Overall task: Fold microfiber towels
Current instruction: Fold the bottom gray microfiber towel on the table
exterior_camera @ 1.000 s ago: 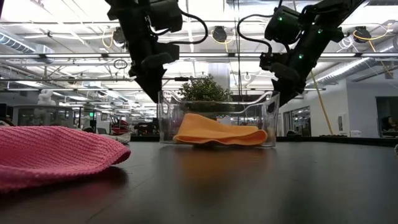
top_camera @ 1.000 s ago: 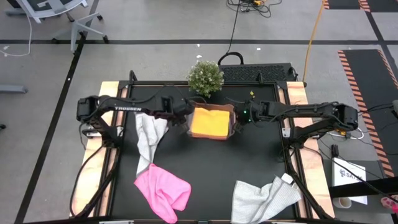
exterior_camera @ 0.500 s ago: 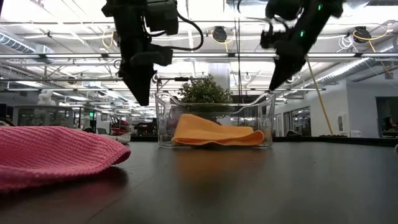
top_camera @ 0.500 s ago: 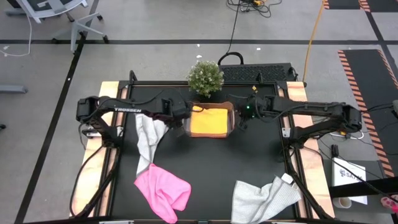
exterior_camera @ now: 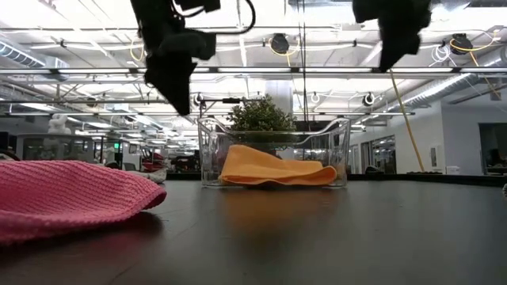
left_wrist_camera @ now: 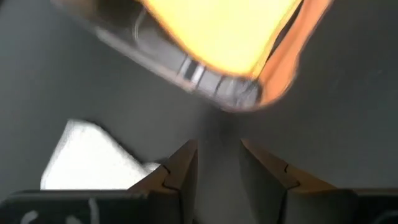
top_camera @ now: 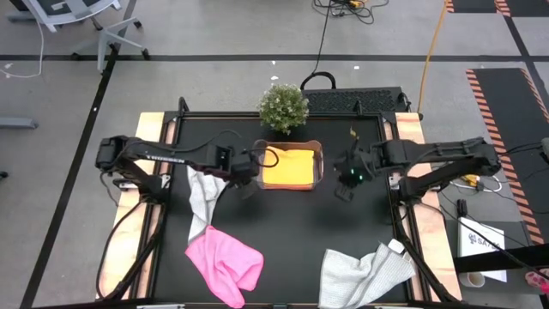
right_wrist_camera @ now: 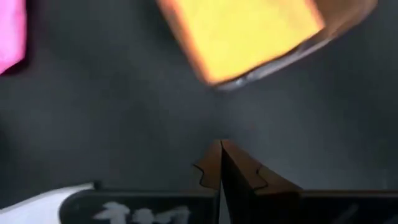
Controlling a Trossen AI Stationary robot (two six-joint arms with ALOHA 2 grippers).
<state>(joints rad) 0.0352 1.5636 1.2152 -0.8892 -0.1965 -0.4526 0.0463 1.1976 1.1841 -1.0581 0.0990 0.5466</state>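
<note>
Four towels show in the high view: one orange-yellow towel (top_camera: 288, 166) folded inside the clear tub (top_camera: 318, 167) at centre, one pink towel (top_camera: 225, 263) at lower left, and two grey ones, a grey towel (top_camera: 204, 193) left of centre and another grey towel (top_camera: 366, 275) at the bottom right. The left gripper (top_camera: 249, 174) hangs just left of the tub, jaws slightly apart and empty. The right gripper (top_camera: 346, 182) hangs just right of it, jaws pressed together, holding nothing.
</note>
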